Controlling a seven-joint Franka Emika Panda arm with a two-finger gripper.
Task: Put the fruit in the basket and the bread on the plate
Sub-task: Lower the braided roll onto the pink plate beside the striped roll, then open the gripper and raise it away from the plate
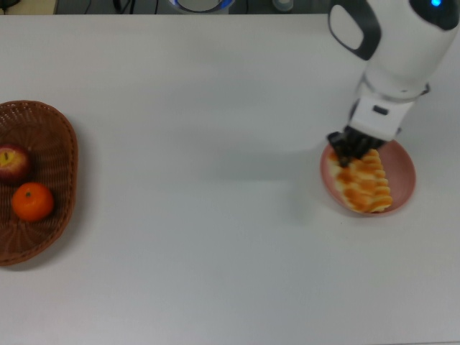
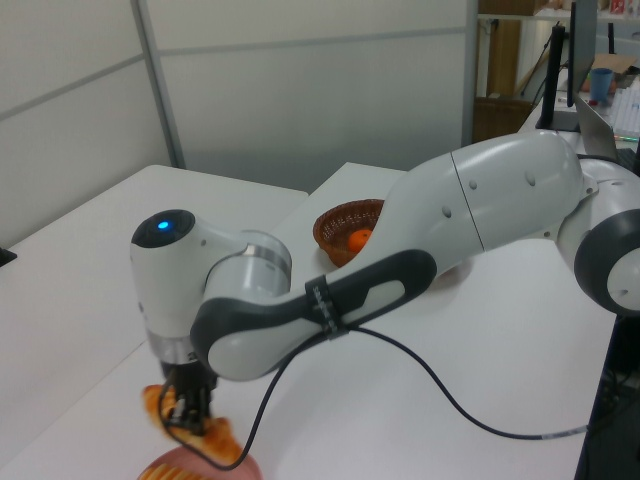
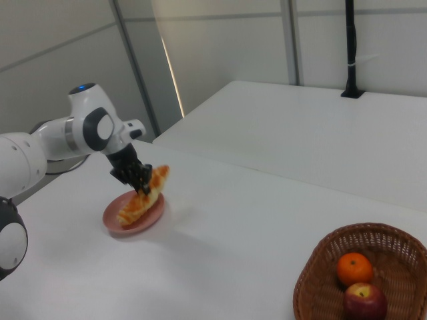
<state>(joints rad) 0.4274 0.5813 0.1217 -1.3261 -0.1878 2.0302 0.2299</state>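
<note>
My gripper (image 1: 349, 148) is shut on the braided loaf (image 1: 343, 175) and holds it in the air over the pink plate (image 1: 408, 171). The right view shows this loaf (image 3: 157, 179) tilted in the gripper (image 3: 137, 177), above the ribbed striped loaf (image 3: 132, 211) that lies on the plate (image 3: 110, 217). At the top view's left stands the wicker basket (image 1: 68, 144) with the apple (image 1: 13, 162) and the mandarin (image 1: 32, 202) inside. The left view has the gripper (image 2: 190, 420) low at the bottom edge, just above the plate (image 2: 240, 470).
The arm's white body reaches in from the top view's upper right corner. A black cable (image 2: 430, 390) hangs from the arm over the table in the left view. White tabletop (image 1: 201, 180) lies between basket and plate.
</note>
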